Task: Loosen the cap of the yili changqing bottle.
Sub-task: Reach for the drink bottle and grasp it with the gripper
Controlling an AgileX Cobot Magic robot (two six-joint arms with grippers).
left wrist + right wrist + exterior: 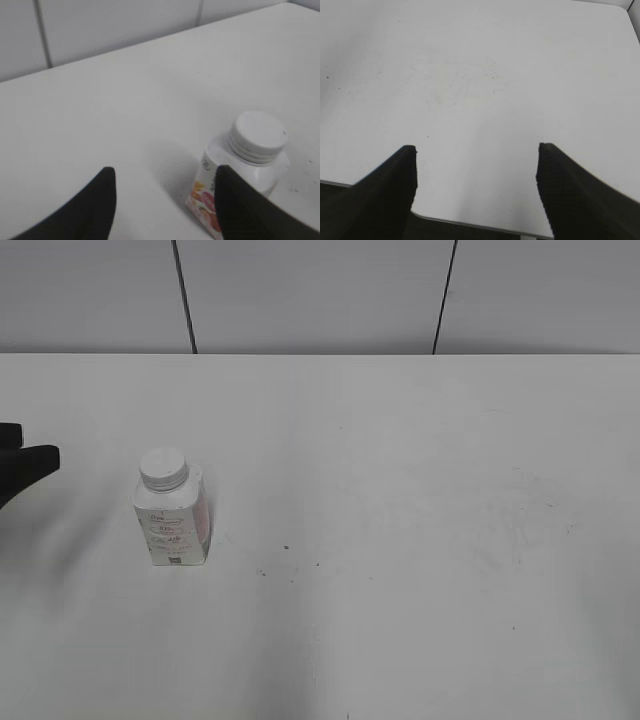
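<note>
The yili changqing bottle [172, 522] stands upright on the white table at the left, white with pink-red print. Its ribbed white cap [163, 468] sits on the neck. In the left wrist view the bottle [235, 180] and cap [258, 136] show at the lower right, just beyond the right finger. My left gripper [162, 175] is open and empty, and its black tip [25, 465] shows at the exterior view's left edge, left of the bottle. My right gripper [476, 150] is open and empty over the table's near edge, out of the exterior view.
The white table [400, 540] carries a few small dark specks near the bottle. A grey panelled wall [320, 290] runs behind the far edge. The table's near edge and a rounded corner [470, 222] show in the right wrist view.
</note>
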